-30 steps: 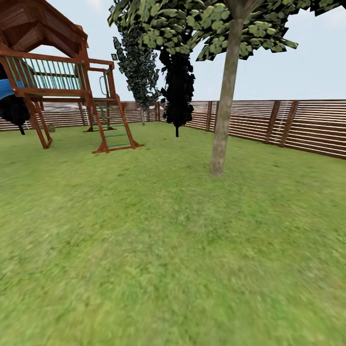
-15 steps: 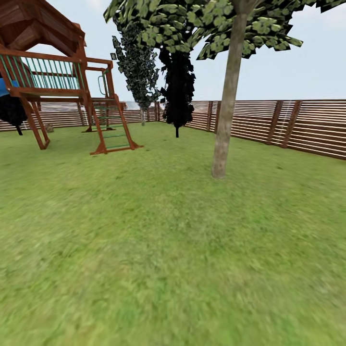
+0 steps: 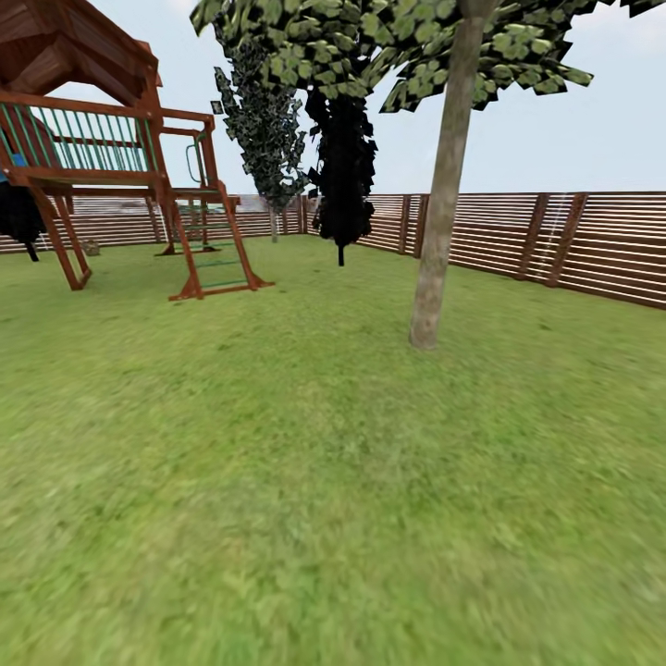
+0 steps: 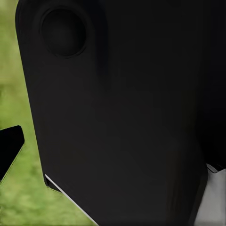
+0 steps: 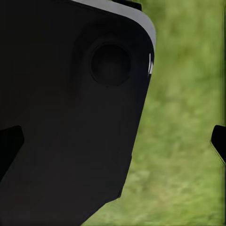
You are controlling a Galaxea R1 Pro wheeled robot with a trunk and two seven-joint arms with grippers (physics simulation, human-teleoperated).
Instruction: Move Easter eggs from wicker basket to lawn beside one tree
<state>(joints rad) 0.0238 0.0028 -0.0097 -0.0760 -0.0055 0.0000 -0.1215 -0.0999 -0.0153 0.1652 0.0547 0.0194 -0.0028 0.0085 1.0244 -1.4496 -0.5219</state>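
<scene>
No writing or label can be read anywhere out here. The wide, flat, mottled green lawn [image 3: 305, 481] runs from the near edge of the head view out to the brown horizontal-slat wooden fence [image 3: 592, 240] that rings the garden. One tall tree with a straight, pale grey-brown trunk [image 3: 442, 185] stands at about one o'clock, rooted in the grass, its light green canopy spreading overhead; the grass between here and its foot lies open. Behind it I count two dark, narrow cone-shaped trees: a near-black one [image 3: 342, 166] at twelve o'clock and a greyer, leafier one [image 3: 264, 129] just to its eleven o'clock side, both near the fence.

At ten o'clock stands one reddish-brown wooden play structure [image 3: 102, 157] with a peaked roof, green railing bars and a slanted ladder with green rungs [image 3: 215, 254]. A small pale brownish object [image 3: 91, 247] sits on the grass beneath it, far back by the fence; it is too small to say what it is.

In the left wrist view a large black robot body panel [image 4: 122, 117] blocks nearly everything, with one dark fingertip [image 4: 9, 148] over grass. In the right wrist view a similar black panel [image 5: 61, 117] covers much, with two dark fingertips at opposite edges, one [image 5: 9, 146] against the panel and one [image 5: 219, 141] over blurred grass. How wide either hand stands I cannot tell.
</scene>
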